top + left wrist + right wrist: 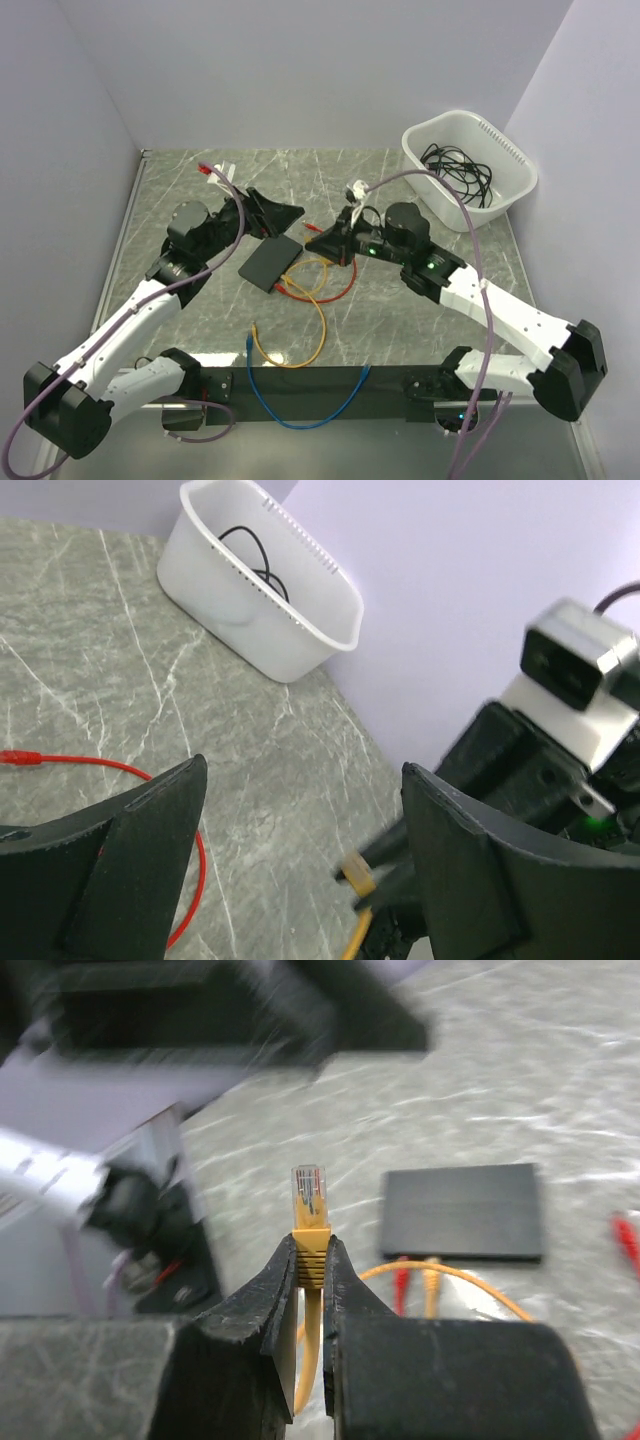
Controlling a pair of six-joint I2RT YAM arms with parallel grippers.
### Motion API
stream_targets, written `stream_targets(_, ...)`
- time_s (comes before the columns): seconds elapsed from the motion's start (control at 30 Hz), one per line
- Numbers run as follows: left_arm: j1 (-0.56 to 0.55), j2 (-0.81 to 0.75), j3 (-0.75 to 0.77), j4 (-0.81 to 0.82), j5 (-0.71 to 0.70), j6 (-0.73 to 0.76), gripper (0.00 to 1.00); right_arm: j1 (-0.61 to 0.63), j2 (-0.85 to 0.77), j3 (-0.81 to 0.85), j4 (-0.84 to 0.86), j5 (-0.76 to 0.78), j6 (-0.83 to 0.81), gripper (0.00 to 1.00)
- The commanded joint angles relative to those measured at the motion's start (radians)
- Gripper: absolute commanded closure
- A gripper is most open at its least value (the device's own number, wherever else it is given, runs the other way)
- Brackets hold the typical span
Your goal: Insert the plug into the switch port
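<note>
Right gripper (310,1255): closed on the orange-yellow boot just below the plug; both fingers press the boot from either side.
Plug (309,1192): clear connector, standing upright above the fingertips, gold contacts visible near its top; it is in the air and apart from the switch.
Yellow cable (308,1360): hangs straight down from the boot between the right fingers.
Switch (270,263): flat matte-black box lying on the table, near the middle, between the two grippers. In the right wrist view it sits to the right of the held plug, plain top face up.
Switch edge: a red lead and a yellow lead meet the side facing the right wrist camera; how deep they sit cannot be told.
Left gripper (303,780): fingers spread wide, nothing between them; in the top view it hangs just behind the far end of the switch.
Red cable (100,765): lies curved on the table below the left fingers.
Blue cable (300,415): loops at the near edge, between the arm bases.
White tub (468,170): far right corner, with black cords inside.
Table (400,330): grey-green marbled surface.
</note>
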Motion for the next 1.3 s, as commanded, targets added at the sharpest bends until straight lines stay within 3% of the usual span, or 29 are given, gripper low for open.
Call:
stream_targets(0.0, -0.005, -0.051, -0.016, 0.032, -0.026, 0.002, 0.17, -0.008, -0.103, -0.058, 0.121, -0.212, -0.012, 1.0)
stream_targets(0.17, -0.005, -0.088, -0.038, 0.029, -0.039, 0.013, 0.17, -0.006, -0.216, -0.113, 0.076, -0.222, -0.038, 1.0)
stream_targets(0.27, -0.005, -0.071, -0.024, -0.007, -0.058, 0.033, 0.18, -0.005, -0.25, -0.092, -0.052, -0.082, -0.069, 1.0)
stream_targets(0.57, -0.005, -0.062, -0.064, 0.049, -0.072, 0.032, 0.16, 0.001, -0.511, -0.047, -0.295, 0.596, -0.029, 1.0)
stream_targets(0.67, -0.005, -0.045, -0.062, 0.046, -0.079, 0.028, 0.16, 0.001, -0.497, 0.088, -0.486, 0.839, -0.029, 1.0)
stream_targets(0.73, -0.005, -0.034, -0.058, 0.042, -0.088, 0.035, 0.17, 0.001, -0.409, 0.245, -0.617, 0.913, -0.02, 1.0)
stream_targets(0.77, -0.005, -0.026, -0.058, 0.04, -0.093, 0.032, 0.17, 0.001, -0.367, 0.304, -0.764, 0.932, -0.017, 1.0)
stream_targets(0.87, -0.005, -0.011, -0.055, 0.042, -0.102, 0.03, 0.18, 0.05, -0.188, 0.5, -1.043, 0.912, 0.022, 1.0)
stream_targets(0.9, -0.005, -0.006, -0.055, 0.045, -0.107, 0.028, 0.18, 0.155, -0.163, 0.519, -1.07, 0.918, 0.042, 1.0)
stream_targets(0.97, -0.005, 0.003, -0.055, 0.045, -0.111, 0.03, 0.19, 0.233, -0.138, 0.531, -1.084, 0.873, 0.056, 1.0)
stream_targets(1.1, -0.005, 0.012, -0.055, 0.039, -0.122, 0.028, 0.19, 0.348, -0.129, 0.504, -1.051, 0.533, 0.027, 1.0)
stream_targets(1.2, -0.005, 0.012, -0.048, 0.022, -0.139, 0.033, 0.2, 0.391, -0.109, 0.359, -0.968, 0.391, 0.01, 1.0)
stream_targets(1.27, -0.005, 0.004, -0.048, 0.009, -0.151, 0.036, 0.2, 0.391, -0.073, 0.285, -0.905, 0.377, 0.007, 1.0)
